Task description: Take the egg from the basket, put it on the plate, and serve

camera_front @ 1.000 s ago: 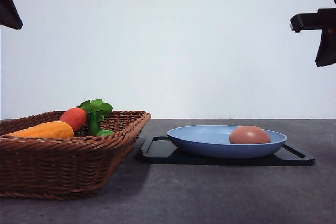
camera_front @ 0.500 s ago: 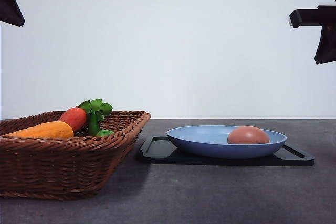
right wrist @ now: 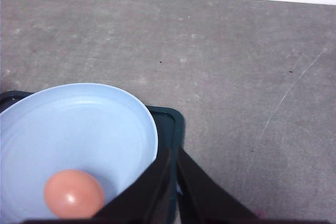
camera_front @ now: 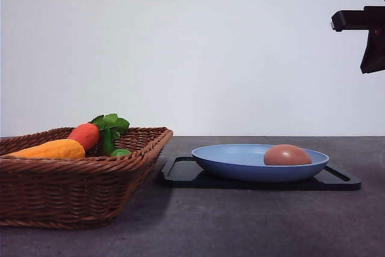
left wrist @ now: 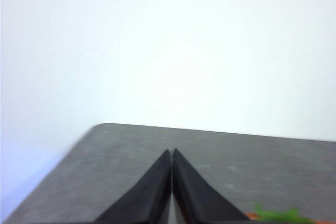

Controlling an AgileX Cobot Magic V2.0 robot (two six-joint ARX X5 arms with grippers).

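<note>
In the front view the egg (camera_front: 287, 155) lies in the light-blue plate (camera_front: 240, 164), toward the side away from the wicker basket (camera_front: 78, 191); the plate sits on a black tray (camera_front: 180, 173) on the grey tabletop (camera_front: 240, 227), and the basket beside the tray holds a carrot (camera_front: 85, 135) with green leaves and a yellow-orange vegetable (camera_front: 51, 149). The right wrist view looks down into the plate, with the right pincer (right wrist: 173, 156) clenched, its fingers pressed together and holding nothing, hanging above the plate's rim and apart from the egg. The left wrist view, blurred, shows the left pincer (left wrist: 171, 156) likewise clenched and empty over bare tabletop, with a bit of green leaf at the frame's edge.
</note>
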